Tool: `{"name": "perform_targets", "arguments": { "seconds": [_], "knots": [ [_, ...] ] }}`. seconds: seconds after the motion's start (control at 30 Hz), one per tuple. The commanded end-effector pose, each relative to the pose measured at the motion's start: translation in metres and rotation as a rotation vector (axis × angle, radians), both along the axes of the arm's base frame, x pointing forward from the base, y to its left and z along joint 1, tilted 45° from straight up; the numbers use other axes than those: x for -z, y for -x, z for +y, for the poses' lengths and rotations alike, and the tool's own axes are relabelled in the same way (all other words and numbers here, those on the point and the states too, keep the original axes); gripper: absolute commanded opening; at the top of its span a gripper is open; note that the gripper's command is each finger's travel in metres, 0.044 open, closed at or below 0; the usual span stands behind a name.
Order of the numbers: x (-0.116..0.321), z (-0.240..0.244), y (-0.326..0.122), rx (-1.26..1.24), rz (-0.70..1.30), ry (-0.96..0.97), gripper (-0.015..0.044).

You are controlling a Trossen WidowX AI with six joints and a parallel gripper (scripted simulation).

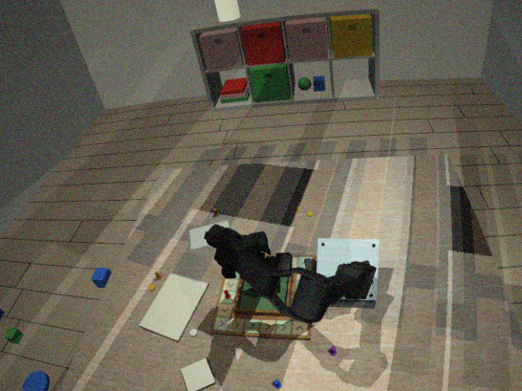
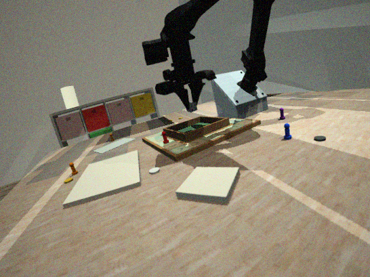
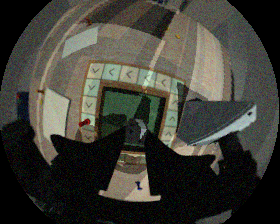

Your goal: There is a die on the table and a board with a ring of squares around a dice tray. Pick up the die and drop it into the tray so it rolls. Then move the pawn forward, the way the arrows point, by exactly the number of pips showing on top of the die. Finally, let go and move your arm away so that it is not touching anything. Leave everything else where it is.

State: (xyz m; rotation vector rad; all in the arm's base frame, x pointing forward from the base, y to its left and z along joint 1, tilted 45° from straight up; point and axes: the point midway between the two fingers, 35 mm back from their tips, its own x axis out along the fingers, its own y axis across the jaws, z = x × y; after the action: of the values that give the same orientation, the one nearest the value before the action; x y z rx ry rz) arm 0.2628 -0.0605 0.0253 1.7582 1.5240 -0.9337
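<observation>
A red pawn (image 1: 227, 293) (image 2: 165, 137) (image 3: 84, 122) stands upright on the left column of the board (image 1: 253, 328) (image 3: 111, 72). The dice tray (image 2: 203, 129) (image 3: 114, 102) in the board's middle has a green floor and brown walls; the arm hides part of it in the top view. My gripper (image 2: 192, 108) (image 3: 135, 130) points down, above the tray and clear of its walls. It is shut on the die (image 3: 136, 130), which looks small and grey between the fingertips in the wrist view. The die's pips cannot be read.
A grey sloped block (image 1: 348, 259) (image 2: 227, 89) (image 3: 215, 120) stands close to the board's right side. Cream slabs (image 1: 174, 307) (image 2: 208, 183) lie to the left and in front. Blue (image 2: 287, 131), purple (image 2: 282, 114) and orange (image 2: 72, 168) pawns and small discs stand or lie around.
</observation>
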Motion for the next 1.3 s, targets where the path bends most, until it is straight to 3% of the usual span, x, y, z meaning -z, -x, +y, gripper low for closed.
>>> {"name": "perform_targets", "arguments": {
  "seconds": [0.0,0.57,0.7,0.87,1.27],
  "knots": [
    [0.004,0.003,0.004,-0.012,0.053,0.135,0.0000],
    [0.006,0.004,0.004,0.074,0.052,0.653,0.0000],
    [0.003,0.003,0.003,0.076,0.050,0.658,0.0000],
    [-0.038,-0.004,-0.004,0.076,0.049,0.658,0.0000],
    [-0.039,-0.003,-0.003,0.076,0.050,0.658,0.0000]
  ]
}}
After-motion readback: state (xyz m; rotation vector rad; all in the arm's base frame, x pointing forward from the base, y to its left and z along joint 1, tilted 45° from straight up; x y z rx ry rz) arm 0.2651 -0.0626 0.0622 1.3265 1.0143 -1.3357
